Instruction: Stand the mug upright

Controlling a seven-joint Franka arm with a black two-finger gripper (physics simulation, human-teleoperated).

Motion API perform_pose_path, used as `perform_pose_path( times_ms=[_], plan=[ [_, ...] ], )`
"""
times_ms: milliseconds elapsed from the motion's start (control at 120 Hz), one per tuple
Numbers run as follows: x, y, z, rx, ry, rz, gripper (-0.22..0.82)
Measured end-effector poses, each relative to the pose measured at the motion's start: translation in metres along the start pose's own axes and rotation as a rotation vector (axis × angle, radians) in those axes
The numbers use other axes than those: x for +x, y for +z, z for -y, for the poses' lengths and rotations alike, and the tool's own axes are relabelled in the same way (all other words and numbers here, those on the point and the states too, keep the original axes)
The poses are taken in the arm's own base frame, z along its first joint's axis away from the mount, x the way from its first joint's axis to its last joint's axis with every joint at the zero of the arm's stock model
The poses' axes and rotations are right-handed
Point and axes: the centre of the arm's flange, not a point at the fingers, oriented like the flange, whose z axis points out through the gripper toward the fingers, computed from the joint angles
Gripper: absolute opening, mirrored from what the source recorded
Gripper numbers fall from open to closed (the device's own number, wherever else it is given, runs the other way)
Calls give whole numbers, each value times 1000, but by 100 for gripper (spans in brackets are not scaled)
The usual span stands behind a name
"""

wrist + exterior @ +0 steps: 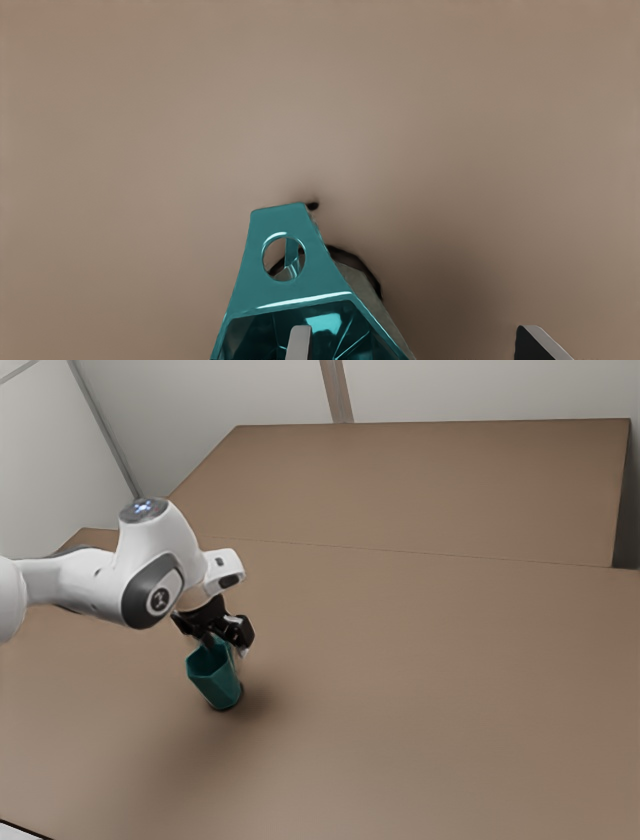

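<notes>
"Where's the mug?"

"On the exterior view's left, the teal mug has its mouth up under the gripper. Its handle, the part with the round hole, juts from one side. It looks close to upright, with a slight lean that may be only the camera's angle."

"And the gripper?"

"Wide open, holding nothing. One finger is over or inside the mouth; the other finger is outside, well apart from the wall. That would suit a grip about to be made or one let go."

"What could spoil it?"

"Sideways travel, mostly. If the inner finger is below the rim, it could push the wall and tip the mug. Closing could do likewise: the outer finger has farther to come, so the inner one might drag the wall first. A rise might snag the rim."

"What's hard to make out?"

"How deep that inner finger goes, and whether it touches. The wrist view cuts off the near part of the mouth. The base is dark against its shadow, so whether it sits flat on the table can't be told."
</notes>
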Motion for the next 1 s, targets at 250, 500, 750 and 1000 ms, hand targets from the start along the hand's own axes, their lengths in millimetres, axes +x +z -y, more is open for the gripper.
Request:
perform_pose_path(
  times_ms=[250, 500, 750, 1000],
  plan=[
    [32, -72, -2, -2, -4, -15, 54],
    [67, -125, -8, 5, 1, 74, 58],
    [85, -153, -22, 11, 21, 150, 59],
    [90, -216, -25, 11, 23, 136, 59]
  ],
)
